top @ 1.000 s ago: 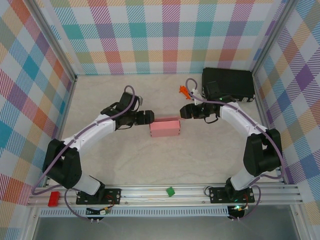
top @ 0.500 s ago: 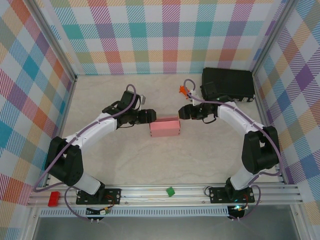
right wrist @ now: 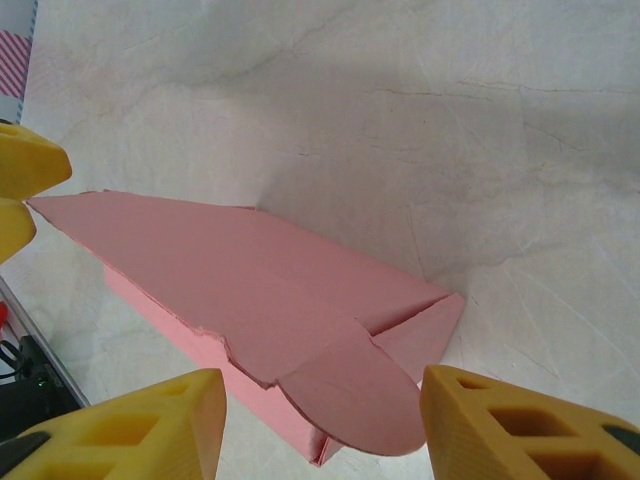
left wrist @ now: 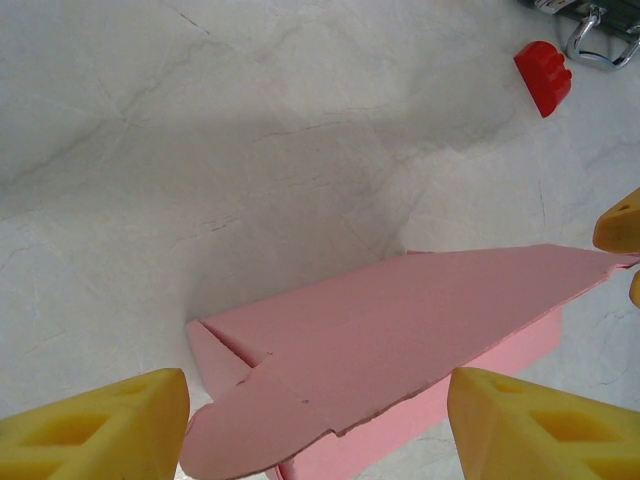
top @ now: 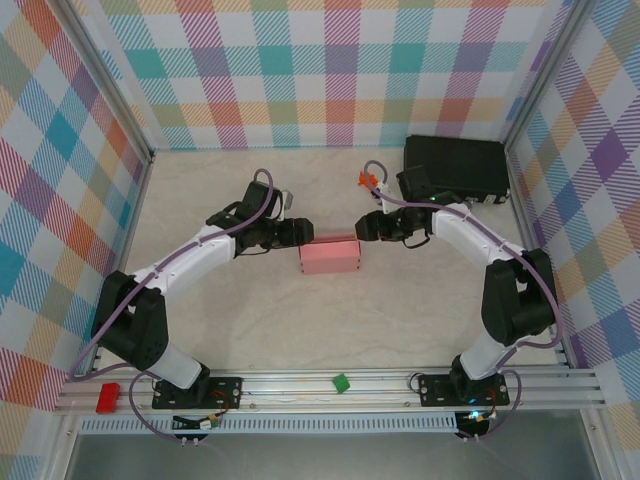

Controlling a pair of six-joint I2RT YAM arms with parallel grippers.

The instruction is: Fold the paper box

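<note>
One paper box [top: 330, 256], pink, lying flat mid-bench [top: 250, 310], rounded end flaps sticking out. Left fingers [top: 299, 232] at its left end, right fingers [top: 367, 227] at its right end; both pairs spread, grasping nothing. Beyond the box, rightward: orange bit [top: 368, 181]; black case [top: 455, 168], contents hidden.

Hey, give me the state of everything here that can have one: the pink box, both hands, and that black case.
paper box: formed into a box, lying flat, rounded end tabs sticking out untucked.
left hand: open, straddling the box's left end tab.
right hand: open, straddling the right end tab.
black case: looks closed, lying flat.
</note>
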